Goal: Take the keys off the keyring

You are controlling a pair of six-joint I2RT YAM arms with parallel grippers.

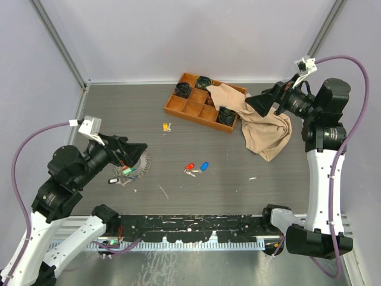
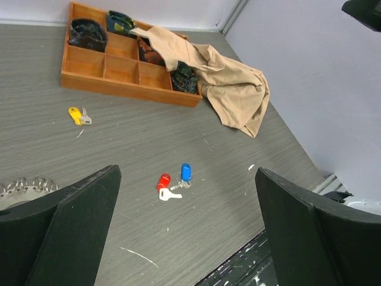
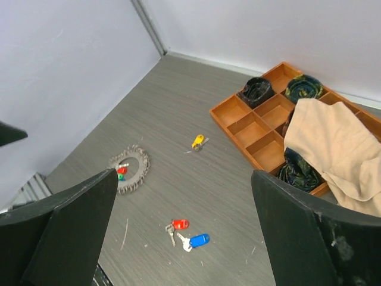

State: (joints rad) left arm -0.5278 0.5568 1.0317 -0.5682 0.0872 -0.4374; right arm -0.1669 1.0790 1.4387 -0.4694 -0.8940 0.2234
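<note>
Clutter first: orange wooden tray [image 1: 172, 108] at the far side of the desk [image 1: 238, 179], split into square compartments, several holding dark rolled bundles [image 3: 256, 90]. Beige cloth [image 1: 269, 132], soft and crumpled, lies over the tray's right end and spills onto the desk. Three loose keys lie off the ring: yellow-capped key [image 1: 166, 126] just in front of the tray, red-capped key [image 1: 190, 167] and blue-capped key [image 1: 204, 166] side by side mid-desk. Small black tag [image 1: 112, 180] near the left hand.

Keyring [image 3: 138, 167] lies flat at the desk's left side. Small loops run round it like saw teeth, silvery metal, with red and green caps on one side. Left hand [image 1: 133, 155] sits over it and hides part of it in the top view; fingers spread wide, nothing in them. Right hand [image 1: 257, 105] is up over the cloth by the tray's right end, likewise fully spread and empty, well apart from the ring.

Desk: grey wood-grain laminate, scuffed, white flecks. Pale plain walls, aluminium posts in the far corners, chipped black rail along the near edge.
</note>
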